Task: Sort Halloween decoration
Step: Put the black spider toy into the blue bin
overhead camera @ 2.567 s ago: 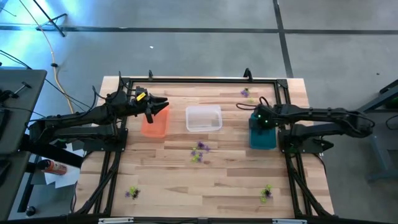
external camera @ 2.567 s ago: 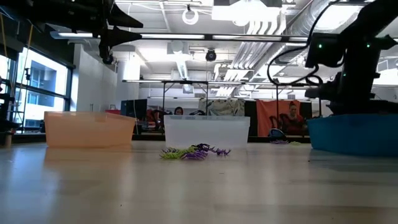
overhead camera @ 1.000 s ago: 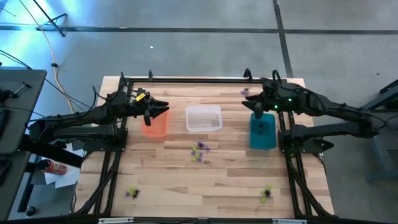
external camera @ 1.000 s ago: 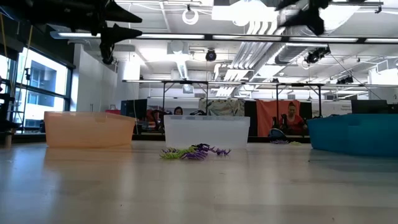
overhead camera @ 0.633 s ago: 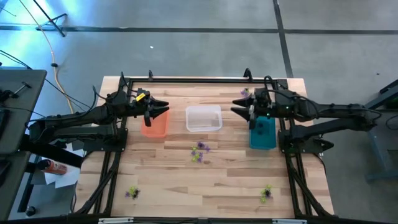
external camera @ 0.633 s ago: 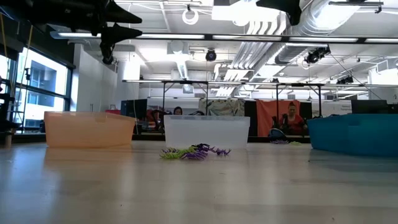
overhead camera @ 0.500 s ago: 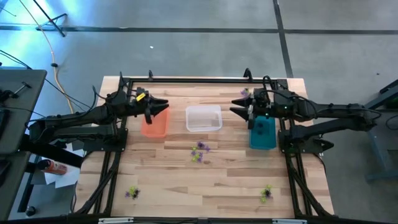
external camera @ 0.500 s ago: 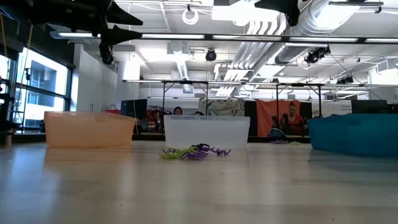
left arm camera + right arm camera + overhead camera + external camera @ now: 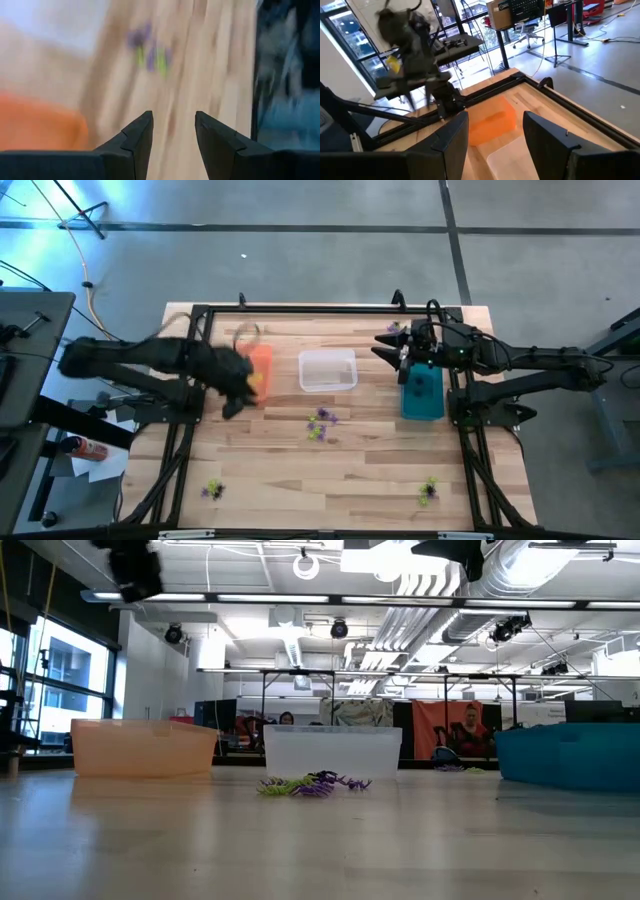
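Note:
The Halloween decoration lies in small groups on the wooden table: one at the middle (image 9: 320, 423), also in the low view (image 9: 315, 783) and blurred in the left wrist view (image 9: 149, 52), one near left (image 9: 212, 490), one near right (image 9: 428, 490) and one at the far edge (image 9: 394, 329). My left gripper (image 9: 236, 395) is open and empty, blurred by motion, at the near left side of the orange bin (image 9: 260, 368). My right gripper (image 9: 385, 346) is open and empty, held high between the clear bin (image 9: 327, 370) and the teal bin (image 9: 422, 392).
The three bins stand in a row across the table's far half. A black frame (image 9: 320, 308) runs along the table's edges. The right wrist view shows the orange bin (image 9: 492, 122), the clear bin (image 9: 512, 155) and the left arm (image 9: 410, 45) beyond them.
My left gripper has swung quickly from above the orange bin toward the table's near edge and now shows blurred beside the bin. My right gripper has risen high out of the teal bin and swung toward the table's left, off the teal bin's far end, and then kept still. The left stays part open; the right has opened.

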Controlling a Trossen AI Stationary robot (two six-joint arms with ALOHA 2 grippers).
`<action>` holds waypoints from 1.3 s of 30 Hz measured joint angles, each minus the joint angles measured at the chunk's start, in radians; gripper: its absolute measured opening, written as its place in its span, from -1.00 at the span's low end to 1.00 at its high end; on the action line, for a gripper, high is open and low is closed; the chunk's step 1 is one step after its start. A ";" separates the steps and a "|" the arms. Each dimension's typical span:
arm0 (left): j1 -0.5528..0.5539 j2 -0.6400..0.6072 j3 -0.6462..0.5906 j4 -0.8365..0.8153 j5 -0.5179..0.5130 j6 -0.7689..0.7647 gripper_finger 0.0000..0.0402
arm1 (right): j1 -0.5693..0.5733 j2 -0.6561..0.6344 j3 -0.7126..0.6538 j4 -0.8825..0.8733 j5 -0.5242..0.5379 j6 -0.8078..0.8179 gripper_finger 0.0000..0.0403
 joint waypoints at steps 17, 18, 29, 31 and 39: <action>-0.806 0.369 -0.059 0.141 -0.195 -0.341 -0.32 | 0.000 0.000 0.000 -0.069 0.000 -0.031 -0.09; -0.819 0.398 -0.059 0.170 -0.195 -0.371 -0.32 | 0.000 0.000 0.000 -0.074 0.000 -0.028 -0.09; -0.919 0.642 -0.058 0.244 -0.169 -0.675 -0.32 | 0.000 0.001 0.000 -0.116 0.000 -0.006 -0.09; -0.921 0.670 -0.058 0.246 -0.173 -0.702 -0.32 | 0.000 0.001 0.000 -0.116 0.000 -0.006 -0.09; -0.926 0.746 -0.052 0.244 -0.186 -0.728 -0.32 | 0.000 0.001 0.000 -0.117 0.000 -0.006 -0.09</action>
